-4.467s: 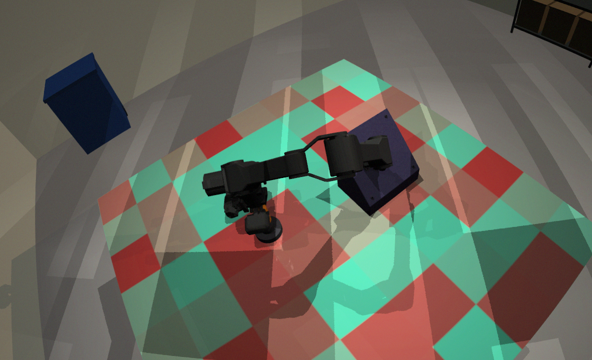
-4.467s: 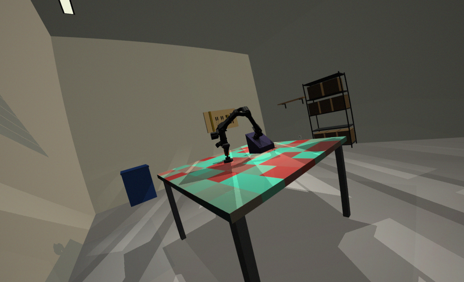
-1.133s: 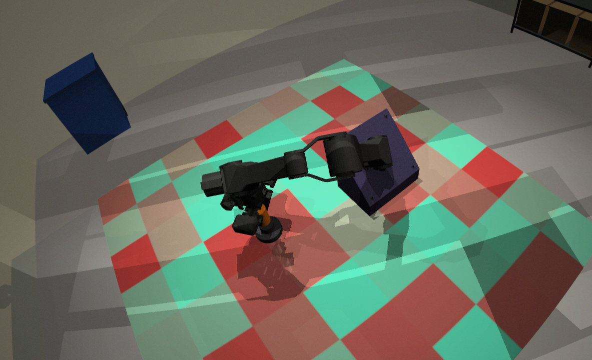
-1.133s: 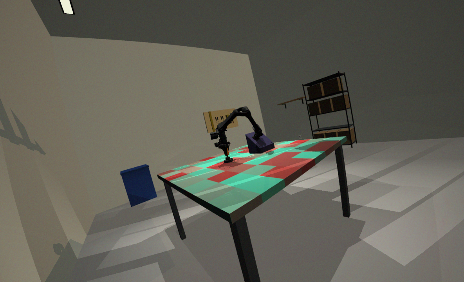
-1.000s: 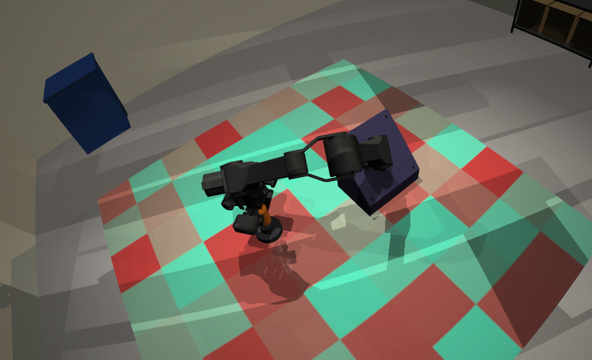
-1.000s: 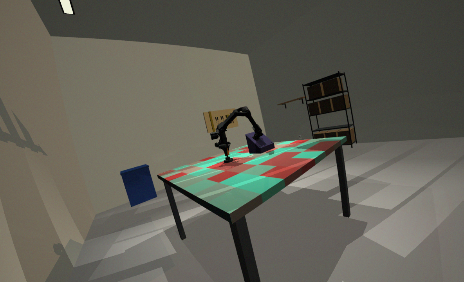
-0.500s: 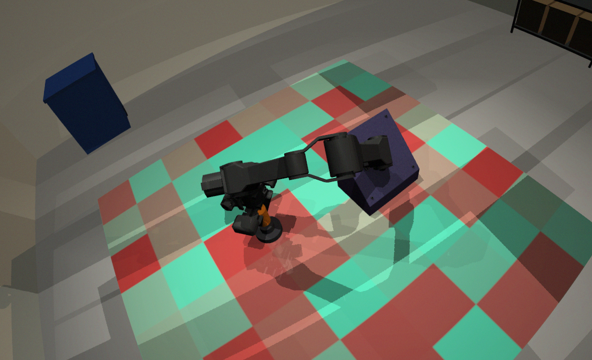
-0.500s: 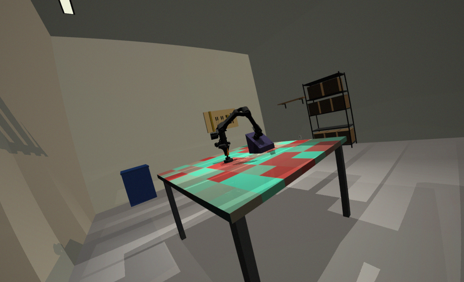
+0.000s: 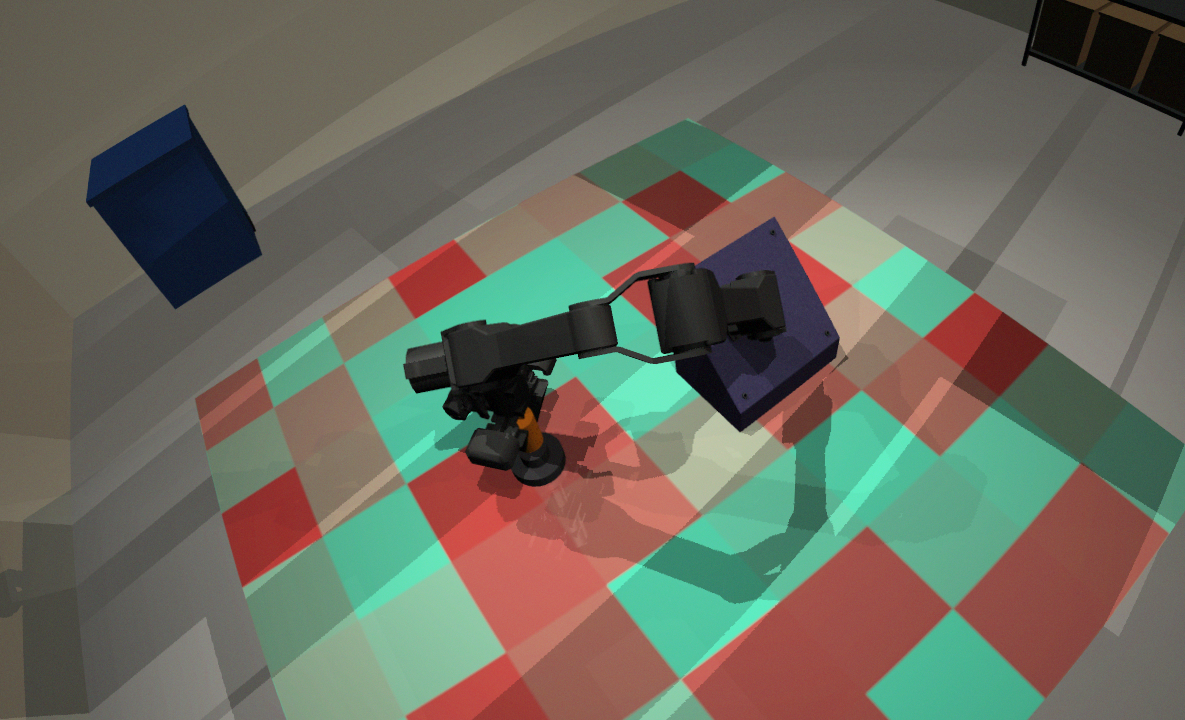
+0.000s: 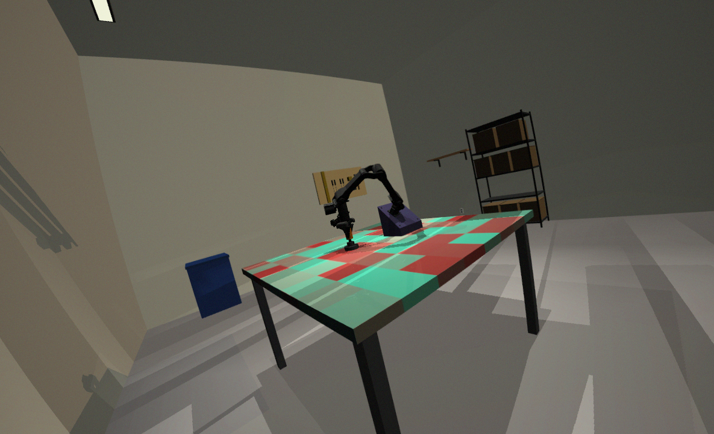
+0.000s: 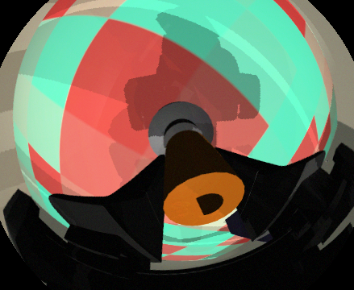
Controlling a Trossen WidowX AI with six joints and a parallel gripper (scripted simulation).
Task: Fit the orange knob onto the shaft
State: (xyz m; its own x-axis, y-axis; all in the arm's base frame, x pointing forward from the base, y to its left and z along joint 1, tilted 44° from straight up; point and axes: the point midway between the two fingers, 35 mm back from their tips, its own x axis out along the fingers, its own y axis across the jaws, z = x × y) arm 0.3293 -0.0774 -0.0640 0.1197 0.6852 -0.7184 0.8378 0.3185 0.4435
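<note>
The orange knob (image 9: pixel 532 435) (image 10: pixel 350 235) (image 11: pixel 181 201) is a tapered piece, upright or nearly so. Its D-shaped hole (image 11: pixel 210 204) shows in its upper face in the wrist view, flat side to the left. My gripper (image 9: pixel 521 424) (image 10: pixel 350 232) (image 11: pixel 189 156) is shut on the knob, one black finger on each side. The dark round pedestal (image 9: pixel 540 473) (image 10: pixel 351 246) (image 11: pixel 159 119) stands directly below the knob, with a raised grey collar at the knob's lower end. The shaft is hidden, and I cannot tell whether the knob touches the collar or how deep the shaft sits in it.
The arm's base stands on a purple wedge block (image 9: pixel 802 313) (image 10: pixel 390 225) (image 11: pixel 238 228) on the red and green table (image 9: pixel 578 573) (image 10: pixel 391 286). The arm arches from there over to the pedestal. A blue bin (image 9: pixel 171 219) (image 10: pixel 213 286) stands beyond the table.
</note>
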